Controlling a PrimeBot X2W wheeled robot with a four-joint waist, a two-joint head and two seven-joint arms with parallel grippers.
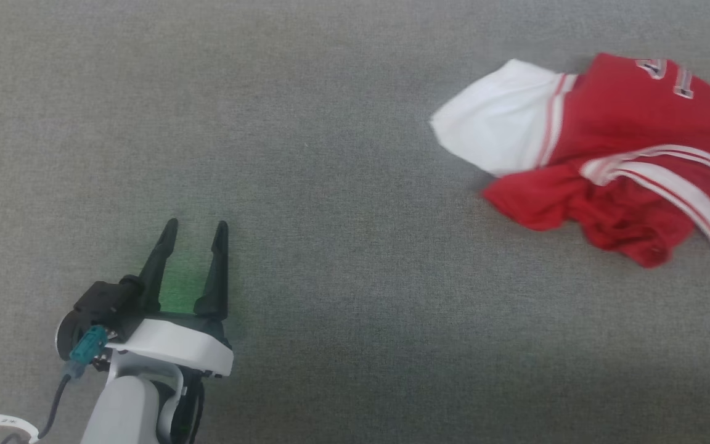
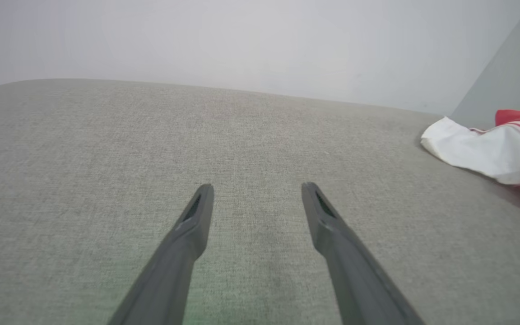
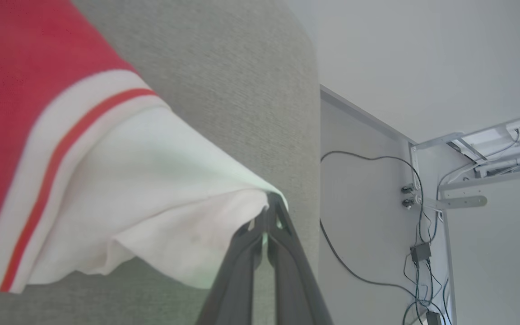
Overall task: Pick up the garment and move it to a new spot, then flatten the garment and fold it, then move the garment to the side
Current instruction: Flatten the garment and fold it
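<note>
Left gripper (image 1: 197,224) fingers spread apart, pointing forward, right gripper (image 3: 270,201) fingers pinched on the garment (image 3: 151,180)

The shirt (image 1: 626,129) was soft, matt cloth: the red body had a fine texture, and the white sleeve (image 3: 151,194) was thin and creased easily. The surface (image 1: 330,185) under it was covered in grey woven fabric, coarse-grained and dull. The fingers (image 2: 183,253) of the left gripper (image 1: 197,223) looked like dark matt plastic with smooth sides. The shell (image 1: 176,345) behind them was smooth white plastic with a faint sheen. The wall (image 2: 242,40) was plain, smooth and matt.
</note>
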